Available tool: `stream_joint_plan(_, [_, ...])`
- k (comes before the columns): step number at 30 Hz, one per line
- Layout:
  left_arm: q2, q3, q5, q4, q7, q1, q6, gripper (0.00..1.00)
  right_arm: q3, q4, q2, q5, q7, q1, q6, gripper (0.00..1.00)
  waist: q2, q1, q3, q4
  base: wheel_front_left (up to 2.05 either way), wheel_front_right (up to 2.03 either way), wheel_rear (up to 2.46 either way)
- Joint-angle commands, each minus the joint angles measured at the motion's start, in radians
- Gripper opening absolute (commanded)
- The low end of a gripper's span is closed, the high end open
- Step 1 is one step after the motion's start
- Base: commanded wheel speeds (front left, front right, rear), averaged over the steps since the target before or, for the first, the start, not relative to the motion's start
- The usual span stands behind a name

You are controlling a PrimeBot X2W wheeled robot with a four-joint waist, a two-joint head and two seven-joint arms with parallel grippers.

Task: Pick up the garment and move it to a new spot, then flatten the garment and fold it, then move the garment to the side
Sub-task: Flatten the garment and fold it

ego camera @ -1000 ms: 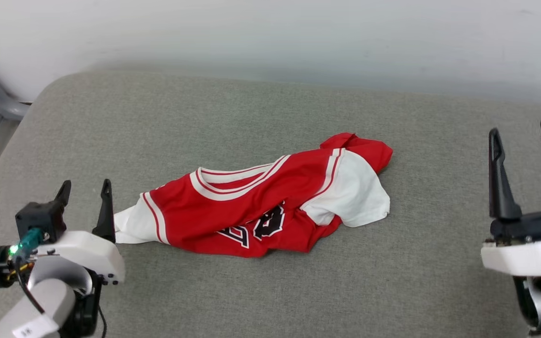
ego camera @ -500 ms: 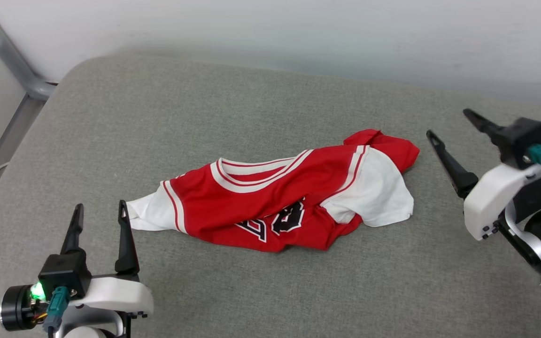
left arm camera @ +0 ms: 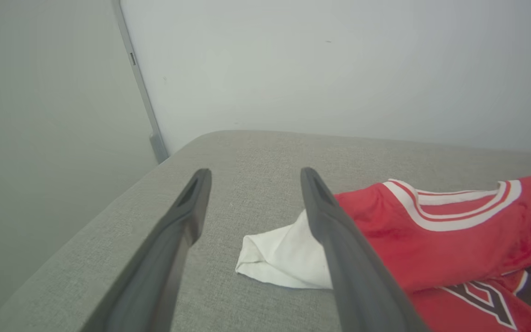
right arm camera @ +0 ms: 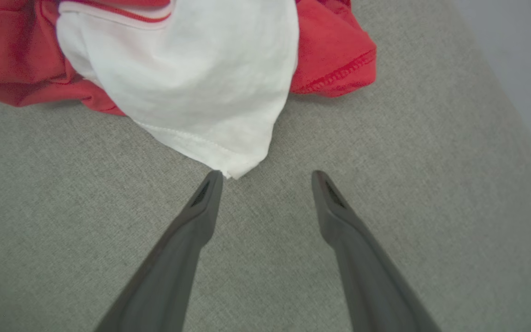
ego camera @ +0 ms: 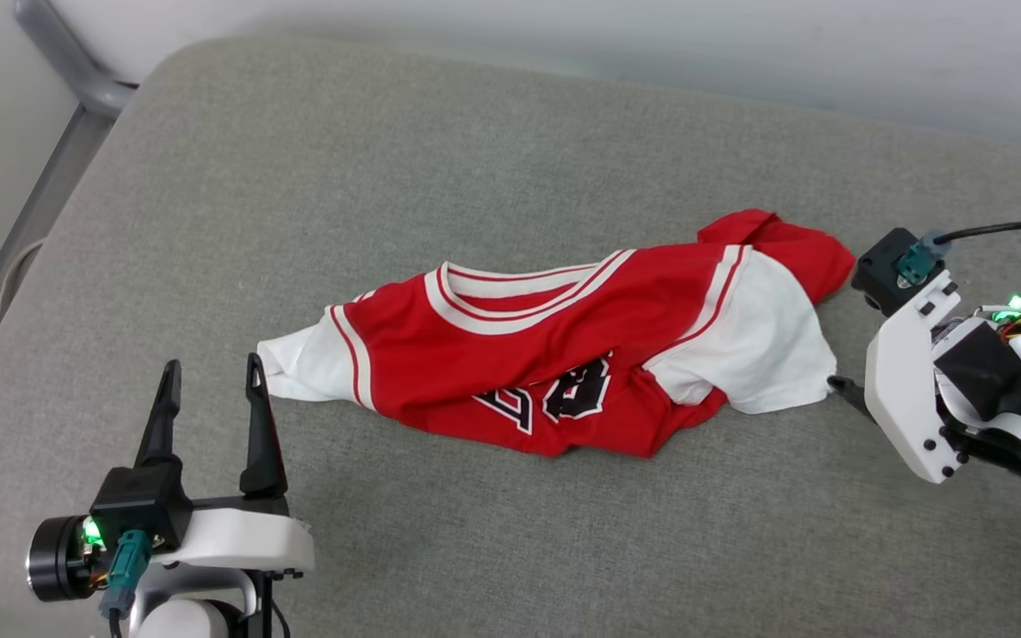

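Garment (ego camera: 564,354): red shirt lying crumpled in a long heap, front up, with grey cushion (ego camera: 386,159) under it and showing on all sides.
Neck trim (ego camera: 510,297): red-and-white striped band on the garment's far edge.
Lettering (ego camera: 564,403): black characters outlined in white, creased, at the garment's near edge.
Left sleeve (ego camera: 307,372): white, sticking out flat from the garment's left end.
Right sleeve (ego camera: 759,346): white, draped over the garment's right end, with a red fold (ego camera: 785,244) behind it.
Left gripper (ego camera: 213,365): just beside the garment's left sleeve, on the near side. Its jaws are spread wide with nothing between them, and one finger stands close to the sleeve's tip.
Right gripper (right arm camera: 266,175): at the garment's right end, fingers pointing toward the right sleeve. Jaws spread wide with only cushion between them. One fingertip (right arm camera: 214,177) is at the sleeve's corner; whether it touches cannot be told.
Grey frame bar (ego camera: 67,62): well apart from the garment, far left.
Pale wall (ego camera: 652,35): behind the garment, beyond the cushion's far edge.
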Motion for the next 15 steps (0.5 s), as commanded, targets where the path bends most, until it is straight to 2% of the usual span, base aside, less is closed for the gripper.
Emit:
stream_joint_plan(1, [-0.018,0.013,0.018,-0.002,-0.002,-0.017,-0.014,1.0,0.03,0.018,-0.008,0.012,0.025,-0.035,-0.001,1.0,-0.0001,-0.0001,0.028,0.018,0.0,0.0,0.0])
stream_joint_plan(4, [-0.048,0.032,0.043,-0.009,-0.002,-0.027,-0.037,1.0,0.086,0.056,-0.015,0.024,0.062,-0.082,-0.001,1.0,-0.0001,-0.0001,0.058,0.032,0.0,0.0,0.0])
stream_joint_plan(9, [-0.089,0.057,0.076,-0.016,-0.002,-0.05,-0.068,1.0,0.153,0.137,0.004,0.044,0.057,-0.145,-0.001,1.0,-0.0001,-0.0001,0.11,0.052,0.0,0.0,0.0])
stream_joint_plan(15, [-0.121,0.086,0.102,-0.011,-0.002,-0.079,-0.095,1.0,0.292,0.208,0.013,0.08,0.066,-0.139,-0.001,1.0,-0.0001,-0.0001,0.149,0.061,0.0,0.0,0.0])
